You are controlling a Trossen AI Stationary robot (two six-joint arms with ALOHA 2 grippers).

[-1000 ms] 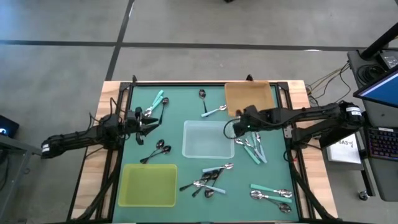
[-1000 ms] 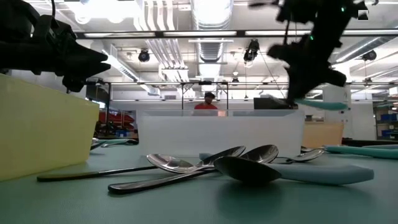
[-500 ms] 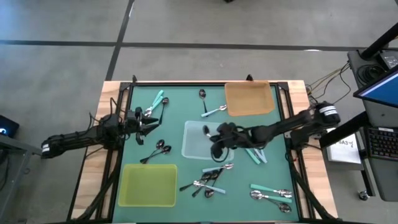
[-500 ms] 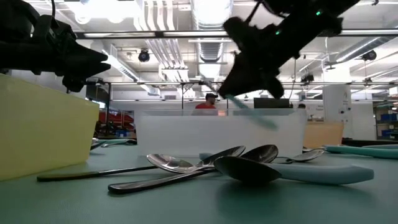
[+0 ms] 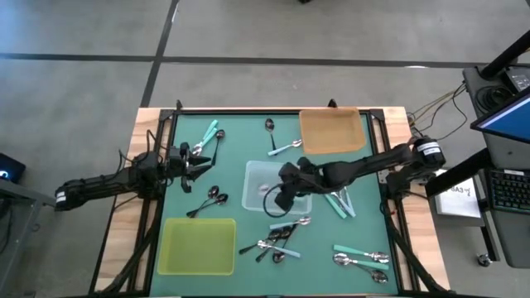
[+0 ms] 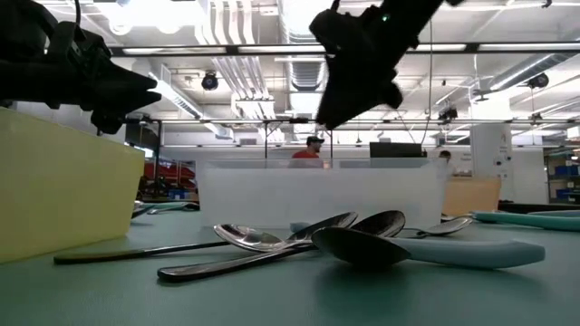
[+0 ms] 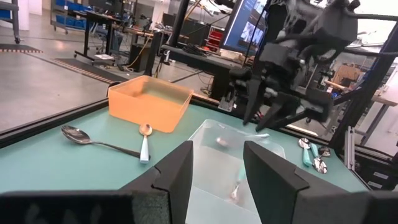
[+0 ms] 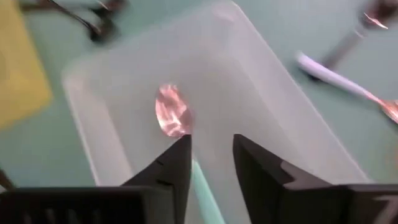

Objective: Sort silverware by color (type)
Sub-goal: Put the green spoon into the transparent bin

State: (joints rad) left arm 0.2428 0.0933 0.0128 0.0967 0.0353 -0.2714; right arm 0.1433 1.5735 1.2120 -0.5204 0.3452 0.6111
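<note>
My right gripper hangs open over the clear tray, slanting down. Right under it is a teal-handled spoon: the bowl is over the tray floor and the teal handle runs back between the fingers. My left gripper waits open and level at the table's left side, with nothing in it. More silverware lies loose on the green mat: dark spoons, a mixed pile and teal-handled pieces. My right gripper's fingers stand wider apart than the teal handle that runs between them. Whether either finger touches the handle, I cannot tell. The fingers come from above, slanting toward the table's left, and lie along the spoon.
A yellow-green tray stands at the near left and an orange tray at the far right. Other spoons lie at the far edge, far left and near right. A person stands far behind the table.
My right gripper has swung from beside the orange tray toward the table's left and come over the clear tray, rolling as it went. It carried a teal-handled spoon. In the low view that spoon no longer shows below the fingers.
</note>
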